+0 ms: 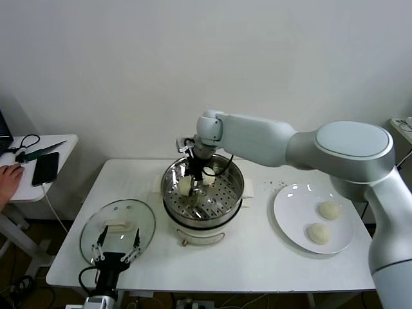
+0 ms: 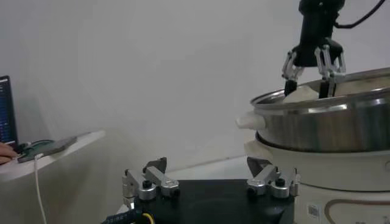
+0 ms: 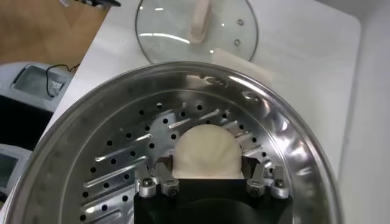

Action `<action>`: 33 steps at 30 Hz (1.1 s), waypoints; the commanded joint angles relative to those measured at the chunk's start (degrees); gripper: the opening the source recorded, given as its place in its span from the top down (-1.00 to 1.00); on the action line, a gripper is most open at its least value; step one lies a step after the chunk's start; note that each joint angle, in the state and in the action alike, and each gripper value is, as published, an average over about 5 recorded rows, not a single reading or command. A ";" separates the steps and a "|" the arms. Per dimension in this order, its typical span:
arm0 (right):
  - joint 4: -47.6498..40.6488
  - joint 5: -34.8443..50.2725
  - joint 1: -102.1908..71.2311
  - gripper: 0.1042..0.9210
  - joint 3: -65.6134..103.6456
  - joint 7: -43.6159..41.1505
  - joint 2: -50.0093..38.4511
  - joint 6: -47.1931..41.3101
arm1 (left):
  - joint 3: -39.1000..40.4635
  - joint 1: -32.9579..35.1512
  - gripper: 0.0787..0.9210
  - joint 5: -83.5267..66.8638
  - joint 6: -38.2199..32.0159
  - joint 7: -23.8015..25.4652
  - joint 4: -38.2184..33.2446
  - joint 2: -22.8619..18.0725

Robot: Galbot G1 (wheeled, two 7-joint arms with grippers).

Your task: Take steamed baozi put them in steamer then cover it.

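Right claw (image 3: pixel 207 178), low inside the steamer (image 1: pixel 228 177), grips a baozi (image 3: pixel 207 152) between its fingers for placement. Left claw (image 1: pixel 116 250), spread wide, idles by the cover (image 1: pixel 145 222).

A white plate (image 1: pixel 287 219) sits on the white table (image 1: pixel 257 264); phone (image 1: pixel 46 168) and scissors (image 1: pixel 26 143) lie aside.

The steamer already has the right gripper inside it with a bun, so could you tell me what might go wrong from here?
1. The right gripper holds a bun low inside the steamer; its fingers could scrape the basket wall when it lifts out.
2. The soft bun may stick to the fingers on release and get dragged.
3. The glass lid lies flat near the table's front edge beside the left gripper; a poor grasp could slide it off.
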 commanded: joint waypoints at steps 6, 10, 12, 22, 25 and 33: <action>-0.76 -1.82 -2.00 -0.72 0.37 0.89 1.80 -0.24 | 0.18 -0.28 -0.77 0.16 0.04 0.03 0.42 -0.02; 1.36 -1.70 -0.29 -0.76 0.76 0.65 -0.22 -0.32 | 0.19 -0.23 -0.77 0.19 0.04 0.02 0.49 0.03; 3.22 -1.37 1.54 -0.76 0.77 0.31 -2.14 -0.26 | 0.18 -0.31 -0.77 0.21 0.10 0.02 0.47 0.08; 16.59 1.64 15.98 -0.76 -3.00 -2.62 -19.41 1.86 | 0.16 -0.30 -0.77 0.28 0.25 -0.01 0.21 0.00; 21.72 -0.15 18.03 -0.76 -3.80 -3.03 -26.93 2.21 | 0.04 -0.24 -0.77 0.24 0.25 -0.05 0.25 -0.03; 31.77 -11.18 13.75 -0.76 -2.26 -3.66 -46.26 2.81 | -0.37 -0.37 -0.77 0.21 0.83 -0.23 0.15 -0.15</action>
